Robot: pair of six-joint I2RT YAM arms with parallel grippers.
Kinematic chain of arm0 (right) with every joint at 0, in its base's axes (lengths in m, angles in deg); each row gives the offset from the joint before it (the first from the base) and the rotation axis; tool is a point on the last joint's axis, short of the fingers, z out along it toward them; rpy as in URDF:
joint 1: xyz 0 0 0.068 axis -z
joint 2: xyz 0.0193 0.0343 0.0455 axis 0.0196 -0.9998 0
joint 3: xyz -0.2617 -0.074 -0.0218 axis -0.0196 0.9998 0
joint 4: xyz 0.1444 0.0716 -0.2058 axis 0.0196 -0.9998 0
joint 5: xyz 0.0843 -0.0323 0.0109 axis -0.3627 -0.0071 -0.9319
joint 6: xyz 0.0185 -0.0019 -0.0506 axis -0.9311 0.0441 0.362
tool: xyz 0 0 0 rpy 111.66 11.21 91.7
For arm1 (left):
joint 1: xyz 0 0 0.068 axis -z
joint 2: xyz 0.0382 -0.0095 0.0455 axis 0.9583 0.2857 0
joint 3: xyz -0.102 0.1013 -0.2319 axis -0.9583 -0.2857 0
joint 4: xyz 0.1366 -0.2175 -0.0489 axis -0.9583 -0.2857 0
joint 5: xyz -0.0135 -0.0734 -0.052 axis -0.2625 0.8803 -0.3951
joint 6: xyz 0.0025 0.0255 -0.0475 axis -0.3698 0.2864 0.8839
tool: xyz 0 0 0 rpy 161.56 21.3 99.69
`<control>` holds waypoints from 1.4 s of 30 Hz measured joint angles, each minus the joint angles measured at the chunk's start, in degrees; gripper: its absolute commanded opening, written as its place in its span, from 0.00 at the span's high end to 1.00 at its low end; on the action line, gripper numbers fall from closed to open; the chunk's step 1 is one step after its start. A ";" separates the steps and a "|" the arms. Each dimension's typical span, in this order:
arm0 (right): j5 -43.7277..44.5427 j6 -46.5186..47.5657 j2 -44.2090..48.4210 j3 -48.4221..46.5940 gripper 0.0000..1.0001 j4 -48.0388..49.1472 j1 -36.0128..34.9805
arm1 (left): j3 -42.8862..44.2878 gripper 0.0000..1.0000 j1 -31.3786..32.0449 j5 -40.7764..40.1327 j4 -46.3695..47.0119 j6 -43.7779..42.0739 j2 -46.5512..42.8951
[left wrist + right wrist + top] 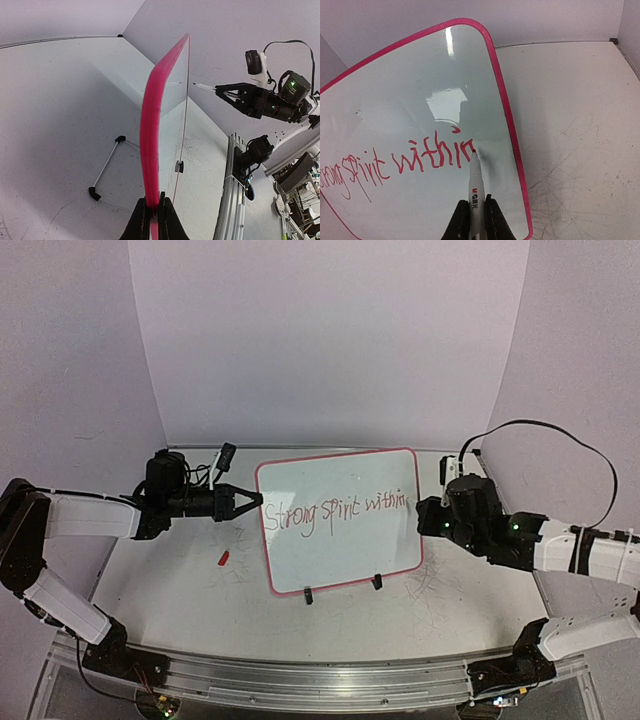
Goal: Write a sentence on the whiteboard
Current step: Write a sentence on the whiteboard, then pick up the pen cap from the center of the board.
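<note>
On the table point(190, 590) the whiteboard point(340, 560) stood propped on two black feet at mid-table, with the sentence point(335, 512) "Strong spirit within" running across it. The left gripper point(252, 501) pinched its left rim. The right gripper point(476, 212) clamped a marker point(475, 180), its tip touching the board beside the last "n".

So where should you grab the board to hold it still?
By its left rim, coming in from the left side. The board stands nearly upright on its feet, so the thin edge fits between a gripper's fingers, and the face is free for the marker. The left gripper is pinched there now.
</note>
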 measured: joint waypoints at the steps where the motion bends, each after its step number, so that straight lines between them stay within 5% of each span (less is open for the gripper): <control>1: 0.03 0.01 -0.22 0.00 1.00 0.10 0.11 | 0.00 1.00 0.00 0.00 0.00 0.00 0.00; 15: -0.05 0.44 -1.70 0.00 1.00 0.86 1.09 | 0.00 0.98 0.00 -0.03 -0.06 0.00 -0.04; 24: 0.48 1.83 19.31 0.39 1.00 -3.34 1.09 | 0.34 0.61 0.48 -2.29 -3.41 -0.50 -1.17; 29: 1.21 3.77 19.97 0.39 1.00 -5.37 1.31 | 3.22 0.31 0.68 -6.28 -11.77 -1.76 -6.03; 37: -1.84 10.06 16.42 0.39 1.00 -6.65 1.33 | 7.79 0.23 0.68 -21.43 -30.55 -0.11 -24.99; 42: -4.35 13.83 16.97 0.39 1.00 -5.50 1.33 | 7.49 0.24 0.66 -33.05 -44.50 7.98 -28.02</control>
